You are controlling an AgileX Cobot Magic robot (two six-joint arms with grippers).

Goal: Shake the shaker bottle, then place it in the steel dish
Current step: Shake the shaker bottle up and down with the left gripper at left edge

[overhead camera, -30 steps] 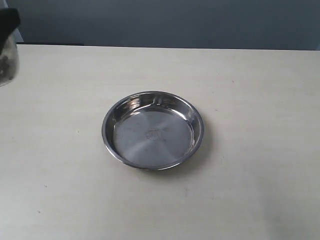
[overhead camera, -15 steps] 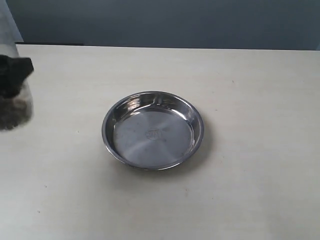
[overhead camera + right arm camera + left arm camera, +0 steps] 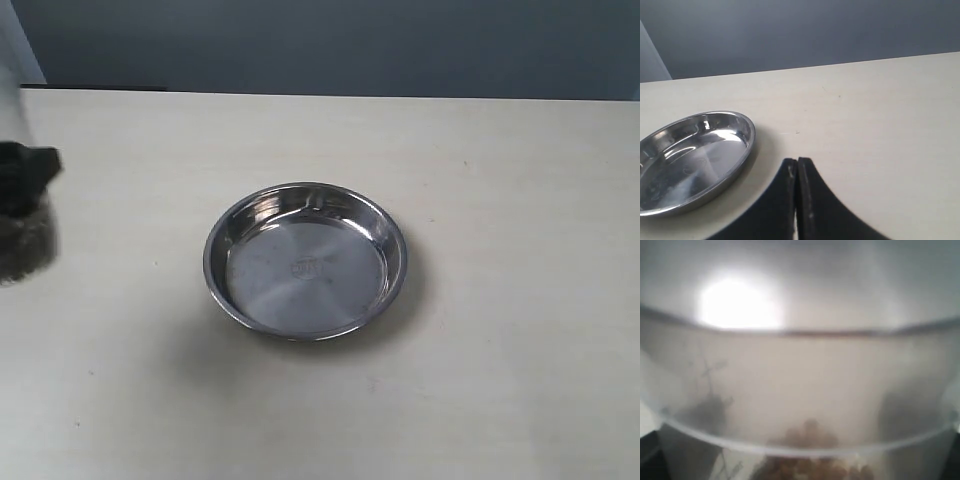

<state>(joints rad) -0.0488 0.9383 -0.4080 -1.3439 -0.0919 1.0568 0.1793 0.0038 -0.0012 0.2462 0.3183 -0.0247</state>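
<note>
The shaker bottle (image 3: pixel 24 240) is a motion-blurred streak at the far left edge of the exterior view, with dark grains low inside it. My left gripper (image 3: pixel 26 176) is shut on its body, and one black finger shows across it. In the left wrist view the frosted wall of the shaker bottle (image 3: pixel 805 390) fills the picture, with beige-brown grains (image 3: pixel 810 467) at the bottom. The steel dish (image 3: pixel 232 215) sits empty mid-table, well to the right of the bottle. My right gripper (image 3: pixel 797 163) is shut and empty, well above the table beside the steel dish (image 3: pixel 742 131).
The pale table top (image 3: pixel 520 200) stretches around the dish to a far edge against a dark blue-grey wall (image 3: pixel 350 45). Nothing else stands on it in these views.
The bottle and my left gripper have moved downward along the left edge of the exterior view over the last second. The dish and right gripper have stayed put.
</note>
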